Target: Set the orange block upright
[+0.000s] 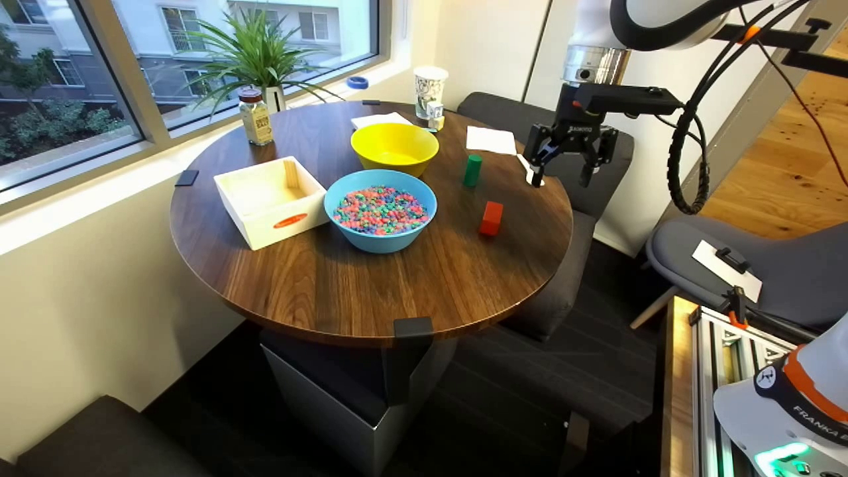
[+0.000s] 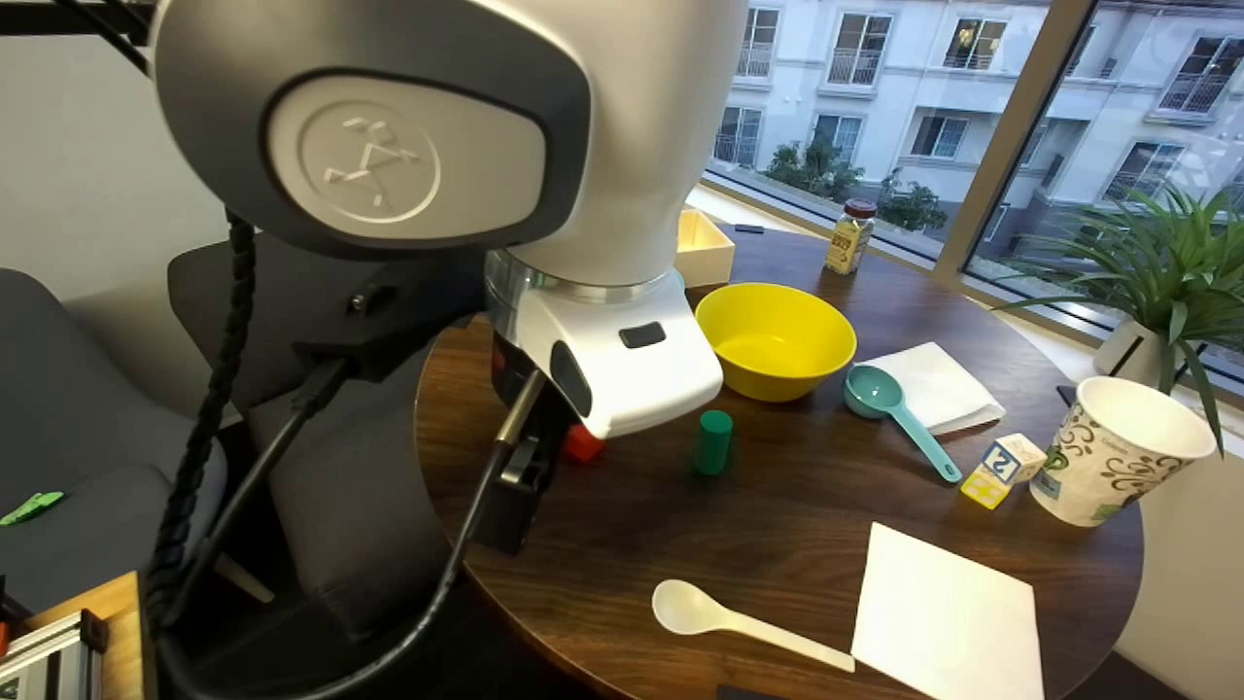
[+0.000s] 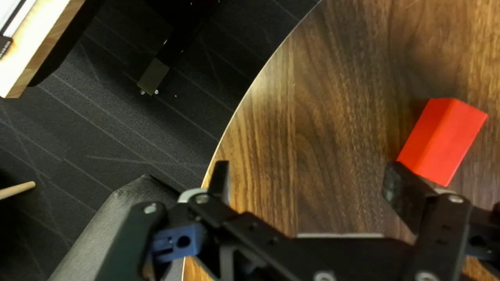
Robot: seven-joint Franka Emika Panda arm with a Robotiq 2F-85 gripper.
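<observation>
Nearest in the wrist view, the gripper (image 3: 307, 177) hangs above the table (image 1: 318, 285), its fingers (image 3: 402, 195) spread wide apart. Lower, clear of them, the orange block (image 1: 491, 218) lies on a long side; in an exterior view it is right of the blue bowl (image 1: 381, 244), near the upright green block (image 1: 472, 170).

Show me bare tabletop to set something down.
The table is bare from the blue bowl to the black edge bracket, and between the orange block and the nearest rim. It's crowded where the wooden box, blue bowl and yellow bowl cluster.
</observation>
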